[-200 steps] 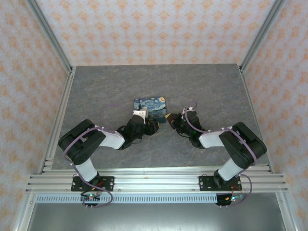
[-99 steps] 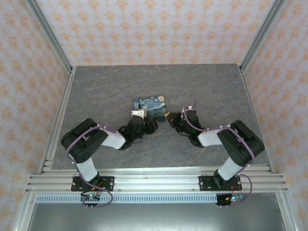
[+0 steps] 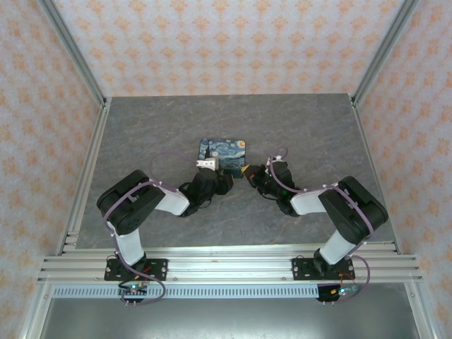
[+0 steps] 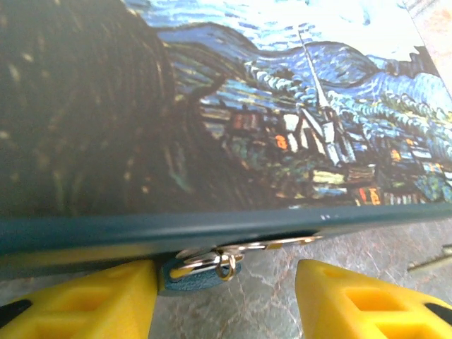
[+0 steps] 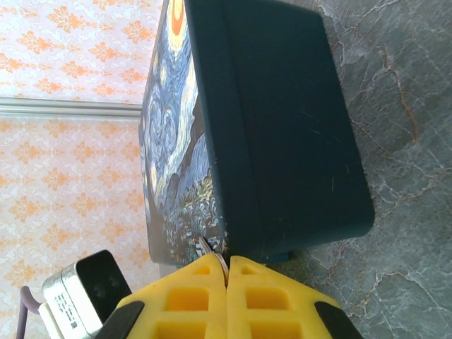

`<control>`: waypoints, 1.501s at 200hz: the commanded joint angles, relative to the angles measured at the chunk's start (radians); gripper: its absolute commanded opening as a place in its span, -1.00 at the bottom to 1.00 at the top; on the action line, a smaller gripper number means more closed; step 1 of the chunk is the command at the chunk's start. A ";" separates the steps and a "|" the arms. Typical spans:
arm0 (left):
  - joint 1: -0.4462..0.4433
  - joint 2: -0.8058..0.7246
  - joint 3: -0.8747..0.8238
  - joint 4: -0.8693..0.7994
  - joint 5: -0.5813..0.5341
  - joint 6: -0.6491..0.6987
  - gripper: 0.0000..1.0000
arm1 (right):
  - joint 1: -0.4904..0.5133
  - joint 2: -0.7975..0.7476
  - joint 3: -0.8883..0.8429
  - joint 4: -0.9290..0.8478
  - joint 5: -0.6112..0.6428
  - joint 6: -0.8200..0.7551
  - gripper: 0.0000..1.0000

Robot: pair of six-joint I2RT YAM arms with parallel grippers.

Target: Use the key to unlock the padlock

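**Left hand open around padlock, right hand pinching key at box corner**

Left hand (image 4: 226,286): yellow fingers (image 4: 78,307) are spread and grip nothing. The padlock (image 4: 189,274) sits in the gap just ahead of the tips, much closer to the left finger; can't tell if they touch. It's a small bluish body hanging off a metal hasp (image 4: 244,247) on the front edge of the box (image 4: 233,106). The box lies flat on the bench (image 5: 395,106) directly ahead of this hand, swirl-print lid up. A thin metal tip (image 4: 431,259) shows out past the right finger, low by the bench; can't tell what it is.

Right hand (image 5: 227,267): fingers are pressed together on the key (image 5: 210,248), with only a silver sliver poking out at the tips. The sliver is right at the box's near corner; contact unclear. The box's dark teal side wall stands just ahead of this hand.

From the top camera, both hands sit at the box's near edge, left hand at the middle, right hand at the right corner, close together but apart.
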 commanded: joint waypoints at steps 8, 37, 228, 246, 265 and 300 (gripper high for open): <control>0.000 0.047 0.019 -0.078 -0.117 0.041 0.12 | -0.004 0.019 0.016 -0.017 -0.009 0.002 -1.00; 0.000 0.028 0.000 -0.103 -0.176 0.067 0.15 | -0.005 0.017 0.019 -0.024 -0.014 -0.003 -1.00; 0.075 0.085 0.026 0.248 0.308 -0.173 0.08 | -0.023 0.060 0.032 -0.023 -0.031 -0.011 -1.00; 0.076 0.126 0.016 0.287 0.293 -0.214 0.08 | -0.024 0.064 0.033 -0.020 -0.033 -0.010 -1.00; 0.075 0.160 -0.007 0.397 0.298 -0.287 0.06 | -0.023 0.068 0.030 -0.013 -0.033 -0.008 -1.00; 0.065 0.171 -0.066 0.542 0.241 -0.400 0.04 | -0.023 0.077 0.028 0.001 -0.033 -0.002 -1.00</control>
